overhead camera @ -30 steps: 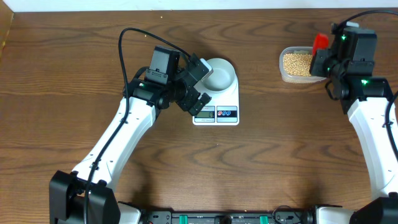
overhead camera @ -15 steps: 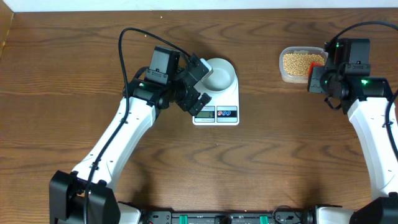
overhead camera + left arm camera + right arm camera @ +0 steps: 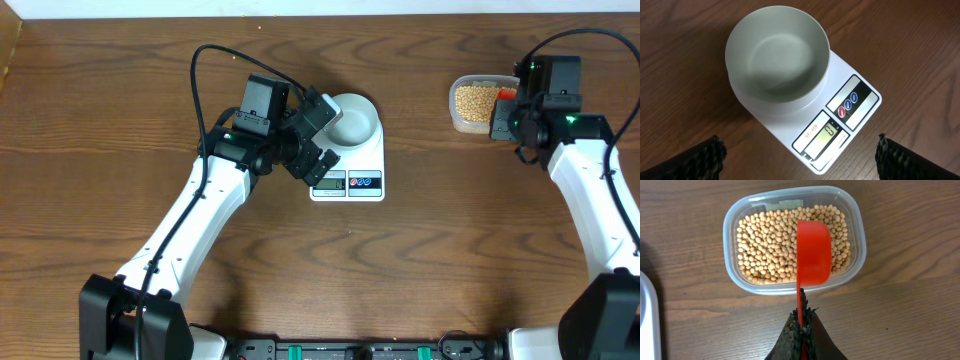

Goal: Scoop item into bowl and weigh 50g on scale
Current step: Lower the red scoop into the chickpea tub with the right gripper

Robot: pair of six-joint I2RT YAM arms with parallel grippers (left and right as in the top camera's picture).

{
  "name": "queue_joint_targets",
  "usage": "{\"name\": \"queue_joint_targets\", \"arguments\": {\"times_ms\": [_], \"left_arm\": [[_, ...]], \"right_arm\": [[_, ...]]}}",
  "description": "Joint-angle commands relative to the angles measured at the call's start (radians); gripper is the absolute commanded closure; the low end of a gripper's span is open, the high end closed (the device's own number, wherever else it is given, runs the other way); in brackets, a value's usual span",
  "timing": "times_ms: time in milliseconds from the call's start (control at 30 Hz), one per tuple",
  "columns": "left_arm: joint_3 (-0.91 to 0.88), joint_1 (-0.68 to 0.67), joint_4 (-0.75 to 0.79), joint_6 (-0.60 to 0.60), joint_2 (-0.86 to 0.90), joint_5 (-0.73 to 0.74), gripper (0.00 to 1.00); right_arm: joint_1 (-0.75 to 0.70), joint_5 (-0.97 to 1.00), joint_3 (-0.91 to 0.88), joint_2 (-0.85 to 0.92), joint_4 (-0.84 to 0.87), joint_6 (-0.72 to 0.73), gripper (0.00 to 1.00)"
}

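Soybeans (image 3: 765, 245) lay loose in the clear plastic tub (image 3: 858, 255) near the far right corner of the bench (image 3: 400, 270). The pale bowl (image 3: 790, 102) sat empty on the white scale (image 3: 775, 122) toward the middle of the far edge, well apart from the tub. Your right gripper (image 3: 801, 325) was clamped on the thin handle of the red scoop (image 3: 814, 252), which hung over the beans. I could not tell whether it touched them.

That narrow pinch was likely the weak point. You could have had the handle twist between the jaws once the scoop was loaded, tipping round beans onto the wood during the long carry to the bowl. A heaped scoop could also have overshot the target weight.

Your left gripper (image 3: 800, 157) stood wide open, holding nothing, just beside the scale. Any brush against the platform there could have skewed the reading.
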Motion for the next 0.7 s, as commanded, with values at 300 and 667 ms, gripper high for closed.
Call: {"name": "queue_joint_targets", "arguments": {"times_ms": [300, 667], "left_arm": [[-0.005, 0.003, 0.001, 0.019, -0.024, 0.012, 0.02], [-0.005, 0.003, 0.001, 0.020, -0.024, 0.012, 0.02]], "right_arm": [[0.003, 0.005, 0.018, 0.000, 0.038, -0.009, 0.99], [0.002, 0.032, 0.018, 0.000, 0.047, -0.033, 0.98]]}}
